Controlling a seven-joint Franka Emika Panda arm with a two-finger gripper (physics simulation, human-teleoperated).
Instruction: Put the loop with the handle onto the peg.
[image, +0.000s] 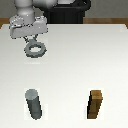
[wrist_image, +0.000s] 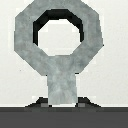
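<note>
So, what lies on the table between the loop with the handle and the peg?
Nothing: in the exterior view only bare white table shows between the loop with the handle and the peg. The wooden block stands off toward that view's right.

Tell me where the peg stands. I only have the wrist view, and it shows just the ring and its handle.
Observer: The peg stands upright in the foreground, on the exterior view's left, with nothing on it.
Operator: Say how the ring lies relative to it.
Observer: The ring with the handle hangs under the gripper, farther back and roughly in line with the peg.
Operator: Name anything else near the peg.
Observer: A brown wooden block stands apart from it, on the exterior view's right.
</note>
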